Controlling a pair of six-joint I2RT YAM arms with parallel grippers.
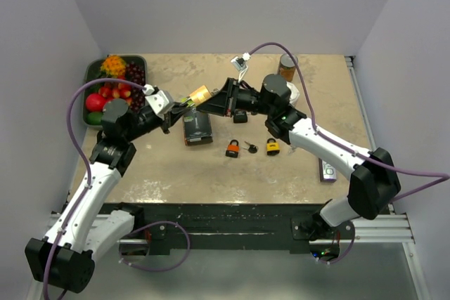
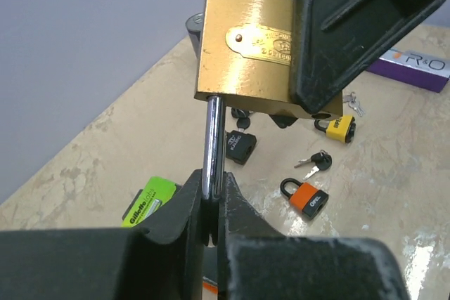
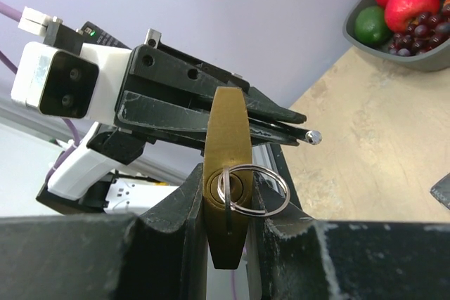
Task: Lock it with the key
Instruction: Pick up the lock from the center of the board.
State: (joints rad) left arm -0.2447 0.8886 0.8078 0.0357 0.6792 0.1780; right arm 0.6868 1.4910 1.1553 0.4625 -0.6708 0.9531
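1. The table (image 1: pixel 281 173) lies below your work. Both arms meet in the air over its middle, away from every edge, and the fruit tray (image 1: pixel 95 79) sits at the far left corner.
2. Your right gripper (image 3: pixel 226 205) is partly closed on the brass padlock (image 2: pixel 242 68), pinching its body.
3. Your left gripper (image 2: pixel 213 205) is clamped tight on the shackle (image 2: pixel 214 138), which stands out from the body.
4. Your right wrist view shows the key ring (image 3: pixel 261 189) at the keyhole face.
5. The orange padlock (image 2: pixel 308 198) and yellow padlock (image 2: pixel 339 128) lie on the table underneath.
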